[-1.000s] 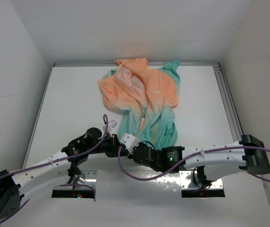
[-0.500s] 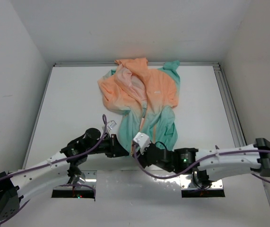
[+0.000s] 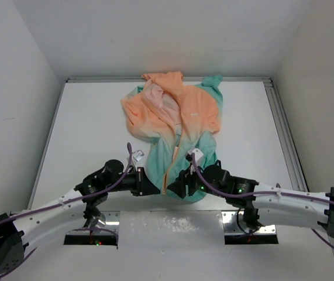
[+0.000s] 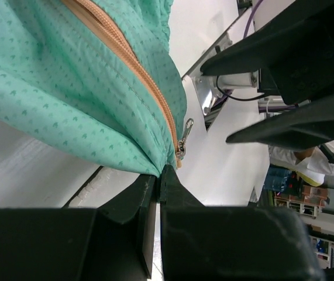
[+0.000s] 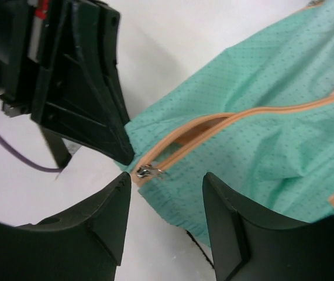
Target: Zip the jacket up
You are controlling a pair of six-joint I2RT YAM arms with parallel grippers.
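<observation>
The jacket (image 3: 181, 114) lies at the back middle of the table, peach-orange on top and mint-teal (image 4: 61, 82) toward me. Its orange zipper (image 5: 237, 120) runs down to the near hem, where the small metal slider (image 5: 148, 171) sits at the bottom end (image 4: 183, 133). My left gripper (image 3: 154, 188) is shut on the teal hem corner right beside the slider (image 4: 158, 174). My right gripper (image 3: 177, 187) stands open just in front of the hem, the slider lying between and slightly beyond its fingertips (image 5: 167, 178), untouched.
The two grippers face each other only a few centimetres apart at the hem. Purple cables (image 3: 130, 153) loop over both arms. Metal base plates (image 3: 251, 229) lie at the near edge. A rail (image 3: 281, 126) borders the table's right side, and walls close in around.
My right gripper has opened and turned, shifting only slightly right at the jacket's near hem. The left gripper has held still on the hem.
</observation>
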